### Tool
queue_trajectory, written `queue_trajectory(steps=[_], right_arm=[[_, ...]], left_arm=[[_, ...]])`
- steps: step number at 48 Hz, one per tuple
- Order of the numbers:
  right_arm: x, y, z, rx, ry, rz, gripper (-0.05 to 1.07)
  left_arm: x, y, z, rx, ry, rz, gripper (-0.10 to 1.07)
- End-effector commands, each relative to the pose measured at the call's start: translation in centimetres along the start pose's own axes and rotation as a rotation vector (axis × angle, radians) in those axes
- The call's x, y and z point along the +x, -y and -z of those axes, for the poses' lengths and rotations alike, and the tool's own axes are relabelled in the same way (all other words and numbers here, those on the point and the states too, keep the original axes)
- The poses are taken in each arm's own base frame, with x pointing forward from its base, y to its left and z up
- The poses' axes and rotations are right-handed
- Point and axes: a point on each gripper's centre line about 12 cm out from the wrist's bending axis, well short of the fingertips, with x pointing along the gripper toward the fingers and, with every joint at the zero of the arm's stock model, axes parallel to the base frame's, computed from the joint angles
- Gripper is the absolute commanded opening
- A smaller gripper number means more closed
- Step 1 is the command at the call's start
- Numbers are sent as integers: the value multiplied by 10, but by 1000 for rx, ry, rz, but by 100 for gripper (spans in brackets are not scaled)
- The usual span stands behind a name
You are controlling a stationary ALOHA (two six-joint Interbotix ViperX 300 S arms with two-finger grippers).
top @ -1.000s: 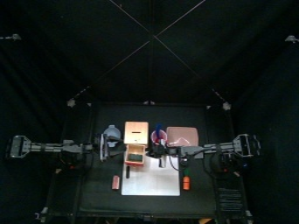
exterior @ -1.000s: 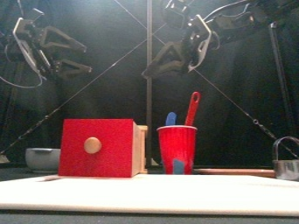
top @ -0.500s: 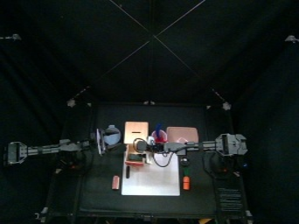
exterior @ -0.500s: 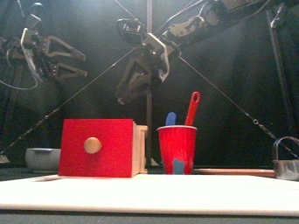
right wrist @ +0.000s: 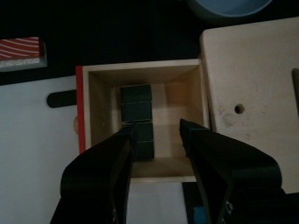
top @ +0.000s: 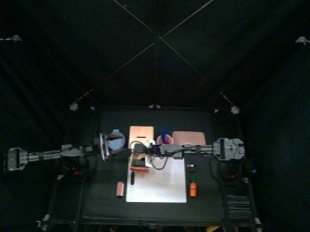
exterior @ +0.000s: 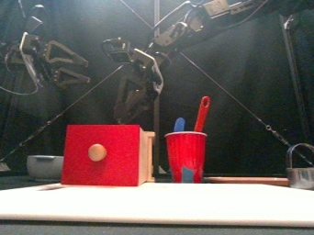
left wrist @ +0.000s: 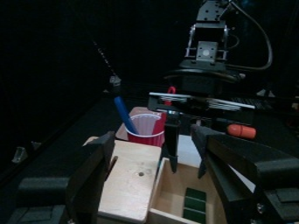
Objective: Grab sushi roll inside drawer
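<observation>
The drawer (right wrist: 176,77) stands pulled out, a small box with a pale inside and a red front (exterior: 102,154) with a knob. Dark green sushi roll pieces (right wrist: 138,109) lie in a row inside it. My right gripper (right wrist: 158,140) hangs open right over the drawer with the rolls below its jaws, and nothing is held. In the top view the right gripper (top: 143,156) has reached across the middle to the drawer (top: 141,163). From the front the right gripper (exterior: 132,92) is above the box. My left gripper (left wrist: 158,166) is open, high at the left (exterior: 50,64).
A red cup (exterior: 186,154) with a blue and a red utensil stands right of the box. A grey bowl (exterior: 46,165) sits at the left and a metal pot (exterior: 300,170) at the right. A white sheet (top: 158,186) covers the front of the table.
My right gripper has opened and swung leftward and down to a spot over the drawer. The left arm has drawn back slightly to the left.
</observation>
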Motion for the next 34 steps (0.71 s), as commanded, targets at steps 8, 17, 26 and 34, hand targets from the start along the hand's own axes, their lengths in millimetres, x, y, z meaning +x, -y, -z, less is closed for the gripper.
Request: queue_trajectory(steps=[8,17,26,34], right_arm=[[-1,-3,-16,17,-2,-16,79],[7,-4,-14,32,-20,-28,79],[12,-6,-10,50,-40,-42,80],[14,-6,-7,51,-49,-44,81]], left_arm=[[3,-1,-4,3,-2,-6,101],[2,-1,-1,2,-11,-6,101],[-2,-5,7,0,-36,-28,101],[-8,-23,15,-13,-57,-119,101]])
